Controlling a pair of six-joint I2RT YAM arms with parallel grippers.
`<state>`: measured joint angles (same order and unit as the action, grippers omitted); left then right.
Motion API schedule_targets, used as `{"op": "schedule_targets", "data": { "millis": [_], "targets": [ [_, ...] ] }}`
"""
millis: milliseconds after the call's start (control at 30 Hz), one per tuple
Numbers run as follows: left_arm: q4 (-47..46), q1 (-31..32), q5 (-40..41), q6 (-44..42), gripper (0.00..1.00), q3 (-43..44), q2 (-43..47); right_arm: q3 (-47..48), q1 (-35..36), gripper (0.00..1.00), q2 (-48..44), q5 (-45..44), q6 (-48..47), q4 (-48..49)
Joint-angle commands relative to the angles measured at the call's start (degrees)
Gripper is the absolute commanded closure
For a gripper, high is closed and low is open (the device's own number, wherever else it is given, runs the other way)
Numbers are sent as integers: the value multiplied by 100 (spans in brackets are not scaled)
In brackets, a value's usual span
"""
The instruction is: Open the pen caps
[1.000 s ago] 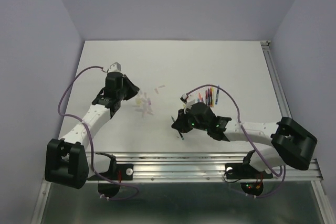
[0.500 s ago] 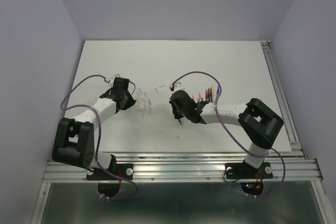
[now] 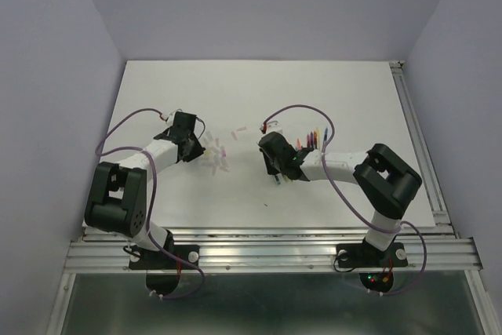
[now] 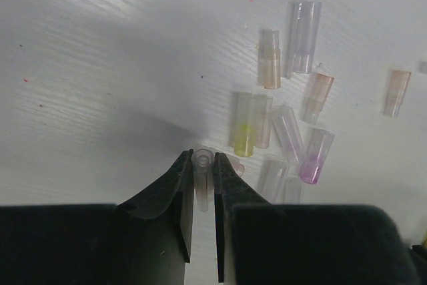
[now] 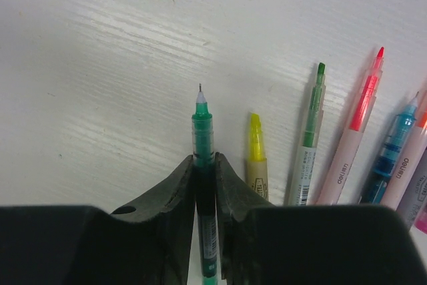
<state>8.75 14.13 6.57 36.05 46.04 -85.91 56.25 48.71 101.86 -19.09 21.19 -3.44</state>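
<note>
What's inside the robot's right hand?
A green pen is pinched in the right hand, with its bare tip poking out in front. The pen's back end can't be seen because the hand covers it.

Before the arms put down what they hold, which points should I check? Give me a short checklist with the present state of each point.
1. Grip of the left gripper on the clear cap: ok, shut on it.
2. Grip of the right gripper on the green pen: ok, shut on it.
3. Tip of the green pen is bare, no cap on it: ok.
4. Bare table left of the yellow pen, to lay the green pen down: ok.
5. The loose caps lie just ahead of the left gripper: ok.
6. Held cap is off the table: cannot tell.
</note>
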Motion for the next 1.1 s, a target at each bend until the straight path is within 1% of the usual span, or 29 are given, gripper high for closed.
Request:
{"op": "schedule_targets", "data": {
  "millis": [0, 133, 233, 367, 400, 433, 533, 567, 600, 667, 767, 800, 900, 967, 1000, 1067],
  "targets": [
    [-32, -16, 187, -116, 97, 239, -75, 18, -37, 76, -44, -86, 34, 186],
    [-32, -16, 222, -116, 97, 317, -206, 26, -46, 72, -35, -112, 34, 125],
    [-49, -16, 204, -116, 96, 362, -321, 79, -46, 60, -123, -182, 43, -42],
    [-32, -16, 196, -134, 96, 432, -470, 9, -54, 51, -526, -104, 52, -43],
    [-23, -24, 187, -134, 93, 458, -488, -69, -54, 46, -666, -25, 43, 36],
    [-23, -16, 170, -142, 92, 467, -523, -114, -54, 42, -911, 2, 34, 80],
    [-40, -16, 108, -125, 88, 511, -558, -377, -54, 39, -1361, 107, 87, 300],
    [-40, -16, 47, -134, 86, 511, -567, -447, -54, 37, -1684, 160, 78, 509],
    [-58, -16, 20, -134, 83, 511, -567, -518, -54, 29, -1835, 195, 78, 581],
    [-67, -16, -15, -134, 81, 502, -585, -737, -46, 27, -2265, 274, 96, 695],
    [-32, -16, -41, -116, 79, 485, -550, -922, -46, 18, -2609, 275, 140, 757],
    [21, -16, -42, -81, 75, 476, -506, -949, -54, 10, -2810, 187, 148, 723],
    [47, -16, -33, -55, 65, 450, -392, -1019, -54, 1, -3076, 55, 201, 538],
    [82, -16, -15, -37, 62, 449, -251, -1089, -54, 0, -3321, 2, 219, 494],
    [126, -16, -15, -28, 59, 450, -147, -1107, -54, 0, -3392, -24, 210, 450],
    [214, -16, 28, 33, 59, 476, 55, -1151, -54, 0, -3620, -68, 210, 371]
  ]
}}
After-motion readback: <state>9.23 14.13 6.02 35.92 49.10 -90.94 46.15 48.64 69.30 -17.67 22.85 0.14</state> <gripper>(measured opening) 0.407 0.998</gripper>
